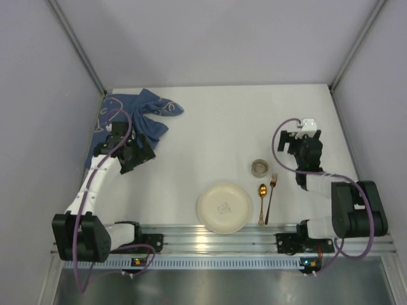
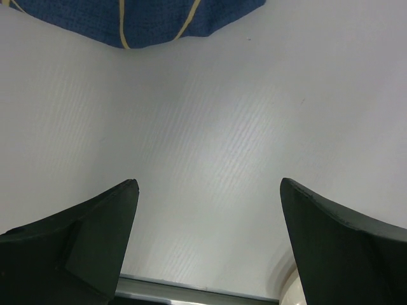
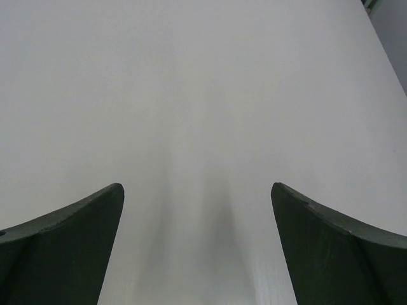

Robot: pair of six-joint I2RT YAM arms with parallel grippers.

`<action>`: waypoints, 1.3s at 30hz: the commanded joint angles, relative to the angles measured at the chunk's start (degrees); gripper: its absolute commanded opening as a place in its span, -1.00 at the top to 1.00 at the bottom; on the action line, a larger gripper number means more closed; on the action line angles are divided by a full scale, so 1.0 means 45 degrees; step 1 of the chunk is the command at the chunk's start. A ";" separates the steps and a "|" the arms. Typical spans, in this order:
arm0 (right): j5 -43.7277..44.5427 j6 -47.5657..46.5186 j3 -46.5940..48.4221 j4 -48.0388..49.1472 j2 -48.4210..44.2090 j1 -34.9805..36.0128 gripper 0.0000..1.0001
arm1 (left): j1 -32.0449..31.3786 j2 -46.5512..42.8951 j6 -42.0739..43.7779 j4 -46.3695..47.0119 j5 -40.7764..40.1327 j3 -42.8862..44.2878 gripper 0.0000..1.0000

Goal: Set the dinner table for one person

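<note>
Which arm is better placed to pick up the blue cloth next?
Left. The left gripper, open, hovers close to the blue cloth at the far left; the right gripper, also open, is across the dinner table.

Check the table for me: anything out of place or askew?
The blue cloth lies crumpled at the far left corner of the table, well apart from the plate, spoon, fork and cup. Nothing looks spilled or broken.

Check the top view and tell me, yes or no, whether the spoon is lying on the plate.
No, the spoon lies on the dinner table just right of the plate, between it and the fork.
</note>
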 commanded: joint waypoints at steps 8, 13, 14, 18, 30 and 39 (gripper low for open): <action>-0.6203 1.2720 0.4717 -0.9072 -0.1705 -0.0781 -0.99 | 0.0053 0.4325 0.0646 0.1595 -0.1373 0.1788 -0.96; -0.7249 0.9779 0.4916 -1.1508 -0.2026 0.1153 -0.99 | 0.0015 0.7778 0.0276 0.1659 -0.0357 0.5283 -0.96; -0.5828 0.9239 0.5095 -1.2620 -0.3173 0.1452 -0.99 | 0.0014 0.8135 -0.0016 0.1736 -0.0337 0.5694 -0.96; -0.5559 0.8356 0.5428 -1.4718 -0.4336 0.1514 -0.99 | -0.0025 0.9619 -0.0039 0.1874 -0.0902 0.7511 -0.96; -0.6009 0.6988 0.6911 -1.6869 -0.3966 0.1514 -0.99 | -0.0025 1.3997 0.0275 0.0292 -0.1098 1.1751 -0.73; -0.6009 0.6674 0.7441 -1.7241 -0.3614 0.1553 -0.99 | -0.0025 1.4662 0.0606 -0.0002 -0.0047 1.1442 0.52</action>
